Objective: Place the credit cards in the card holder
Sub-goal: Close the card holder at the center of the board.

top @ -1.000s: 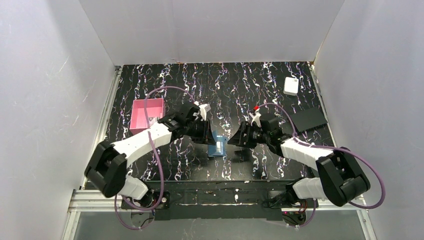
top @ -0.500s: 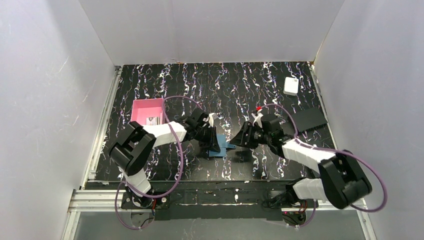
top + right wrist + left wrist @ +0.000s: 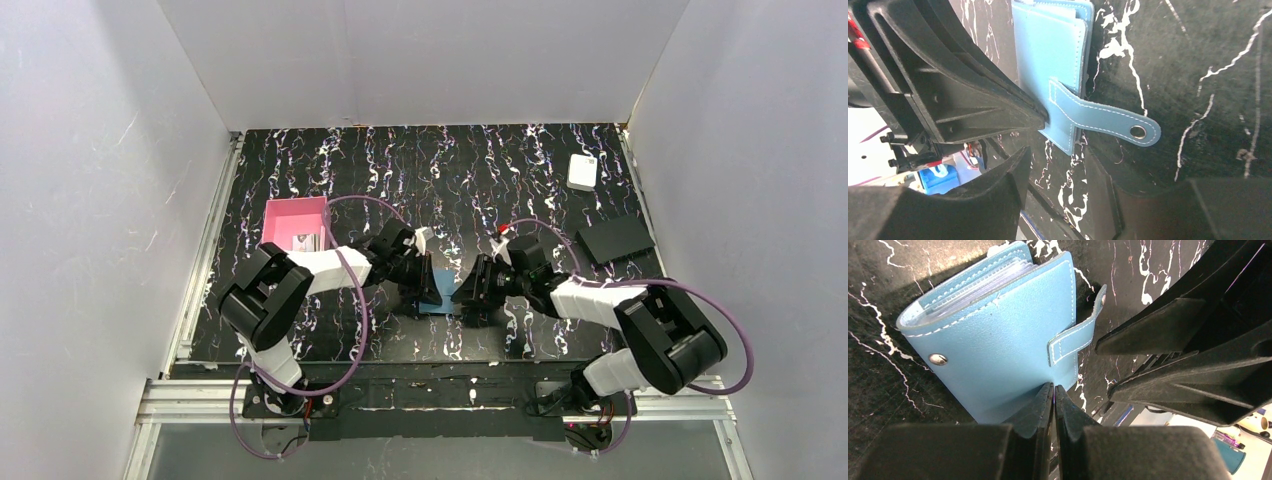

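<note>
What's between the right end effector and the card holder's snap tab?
Nothing visible. The snap tab lies ahead of the open right end effector; the shut left end effector touches the card holder's edge beside it.

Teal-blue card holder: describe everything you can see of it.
The teal-blue folding card holder looks like leather with white stitching. It lies flat and folded on the black marbled table, clear sleeves showing at one edge. Its snap tab sticks out unfastened; a metal stud sits on the cover. The left gripper's shut tips touch the cover by the tab's base. The open right gripper faces the tab.
</note>
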You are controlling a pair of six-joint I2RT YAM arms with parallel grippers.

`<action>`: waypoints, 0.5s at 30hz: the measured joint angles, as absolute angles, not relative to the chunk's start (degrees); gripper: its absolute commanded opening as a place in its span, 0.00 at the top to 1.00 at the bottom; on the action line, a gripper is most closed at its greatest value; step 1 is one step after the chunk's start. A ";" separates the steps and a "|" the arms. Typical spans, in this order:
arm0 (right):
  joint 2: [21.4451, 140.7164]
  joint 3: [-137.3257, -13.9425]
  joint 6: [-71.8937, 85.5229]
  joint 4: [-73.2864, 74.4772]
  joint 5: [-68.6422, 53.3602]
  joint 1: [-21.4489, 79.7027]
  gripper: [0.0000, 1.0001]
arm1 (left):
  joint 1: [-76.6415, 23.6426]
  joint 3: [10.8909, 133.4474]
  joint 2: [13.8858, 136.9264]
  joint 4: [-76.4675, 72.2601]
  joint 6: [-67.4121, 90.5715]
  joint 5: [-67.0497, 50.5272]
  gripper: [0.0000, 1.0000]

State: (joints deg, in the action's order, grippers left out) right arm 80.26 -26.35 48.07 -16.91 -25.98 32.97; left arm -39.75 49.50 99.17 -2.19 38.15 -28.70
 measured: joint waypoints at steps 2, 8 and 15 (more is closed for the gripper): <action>81.17 -26.40 48.14 -17.73 -25.50 34.10 0.50 | -39.76 49.14 98.80 -2.39 38.19 -28.46 0.94; 85.71 -27.37 48.08 -19.32 -23.74 36.04 0.62 | -39.88 48.64 97.93 -2.26 38.23 -27.94 0.87; 86.85 -28.46 46.60 -18.77 -18.48 36.14 0.81 | -38.77 45.48 92.85 -1.00 38.72 -27.65 0.56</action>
